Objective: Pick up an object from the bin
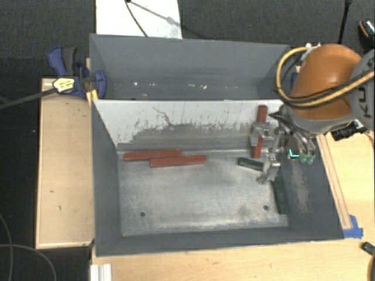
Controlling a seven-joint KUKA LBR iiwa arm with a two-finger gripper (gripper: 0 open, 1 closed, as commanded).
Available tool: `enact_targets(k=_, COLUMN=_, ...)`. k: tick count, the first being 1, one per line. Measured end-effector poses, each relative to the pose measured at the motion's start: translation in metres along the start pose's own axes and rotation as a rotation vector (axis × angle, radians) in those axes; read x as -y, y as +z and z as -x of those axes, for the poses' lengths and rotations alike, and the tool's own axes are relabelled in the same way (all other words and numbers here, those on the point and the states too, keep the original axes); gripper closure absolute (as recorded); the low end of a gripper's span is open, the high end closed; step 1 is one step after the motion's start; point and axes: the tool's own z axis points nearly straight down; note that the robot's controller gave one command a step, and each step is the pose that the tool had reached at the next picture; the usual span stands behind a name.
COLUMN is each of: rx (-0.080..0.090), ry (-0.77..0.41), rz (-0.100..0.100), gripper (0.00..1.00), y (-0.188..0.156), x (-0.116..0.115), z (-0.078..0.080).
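My gripper (pixel 263 155) is low in the bin's right part, near the back wall, with its metal fingers (pixel 256 136) standing apart. A red-brown stick (pixel 260 117) leans against the back wall right beside it, its lower end by the upper finger. A short dark green stick (pixel 249 164) lies on the floor just left of the lower finger, its right end close to the gap. A second dark green stick (pixel 280 195) lies lengthwise below the gripper near the right wall. Nothing is clamped.
Two long red-brown sticks (pixel 165 157) lie side by side along the foot of the back wall at the left. The arm with its orange cover and yellow cable hangs over the bin's right rim.
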Motion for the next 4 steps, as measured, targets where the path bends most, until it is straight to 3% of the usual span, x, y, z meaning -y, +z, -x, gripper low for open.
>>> enact_targets(k=1, rx=0.000, ry=0.026, rz=0.000, gripper=0.00, y=0.125, x=0.017, z=0.023)
enact_targets(k=2, rx=0.006, ry=-0.052, rz=-0.002, gripper=0.00, y=0.120, x=0.093, z=-0.004)
enact_targets(k=3, rx=0.008, ry=-0.422, rz=-0.001, gripper=0.00, y=0.119, x=0.099, z=-0.023)
enact_targets(k=4, rx=0.010, ry=-0.259, rz=0.001, gripper=0.00, y=0.119, x=0.053, z=0.014)
